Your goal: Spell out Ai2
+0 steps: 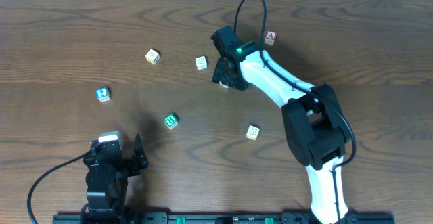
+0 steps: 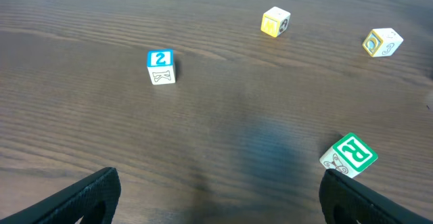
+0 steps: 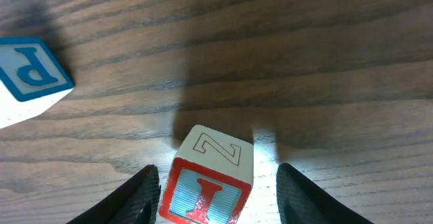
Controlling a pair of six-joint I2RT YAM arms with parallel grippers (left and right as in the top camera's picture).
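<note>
A block with a red I (image 3: 203, 197) and a Z on its top face sits on the table between the fingers of my right gripper (image 3: 218, 175), which is open around it with a gap on the right side. In the overhead view my right gripper (image 1: 224, 75) hides this block. The red A block (image 1: 270, 37) lies to the gripper's right, at the back. The blue 2 block (image 1: 103, 94) lies at the left and also shows in the left wrist view (image 2: 161, 67). My left gripper (image 2: 216, 197) is open and empty near the front left (image 1: 125, 158).
A blue P block (image 3: 30, 72) (image 1: 201, 63) lies just left of my right gripper. A green block (image 1: 170, 120) sits near my left gripper's right finger (image 2: 350, 155). A yellow-faced block (image 1: 153, 56) and a pale block (image 1: 252, 132) also lie on the wooden table.
</note>
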